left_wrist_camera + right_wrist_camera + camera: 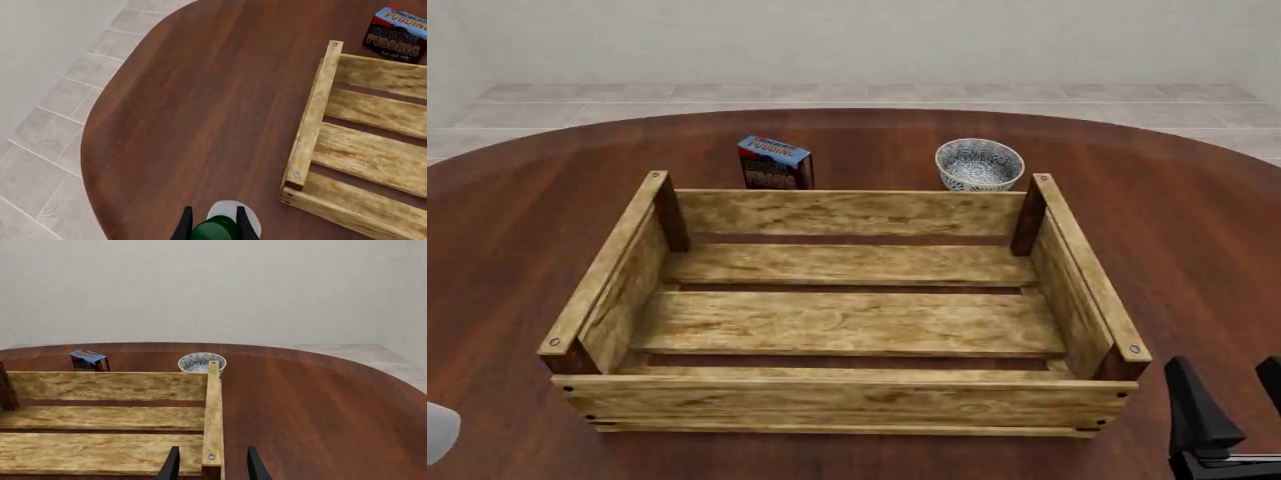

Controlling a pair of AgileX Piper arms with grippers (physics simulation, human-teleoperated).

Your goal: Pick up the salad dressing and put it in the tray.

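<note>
The salad dressing (229, 208) is a pale grey-white bottle with a rounded end and a green part. It sits between the fingers of my left gripper (215, 220), which is shut on it and holds it above the table, beside the tray's near-left corner. In the front view only the bottle's pale end (437, 432) shows at the lower left edge; the left gripper is out of that view. The tray (841, 395) is a large light-wood slatted crate in the middle of the table, with nothing in it. My right gripper (1224, 375) is open and empty by the tray's near-right corner (213, 405).
A blue-and-red pudding box (774, 163) and a white patterned bowl (978, 164) stand just behind the tray's far wall. The dark wood table's (200, 100) rounded edge and the tiled floor (47, 140) lie to the left of the left gripper.
</note>
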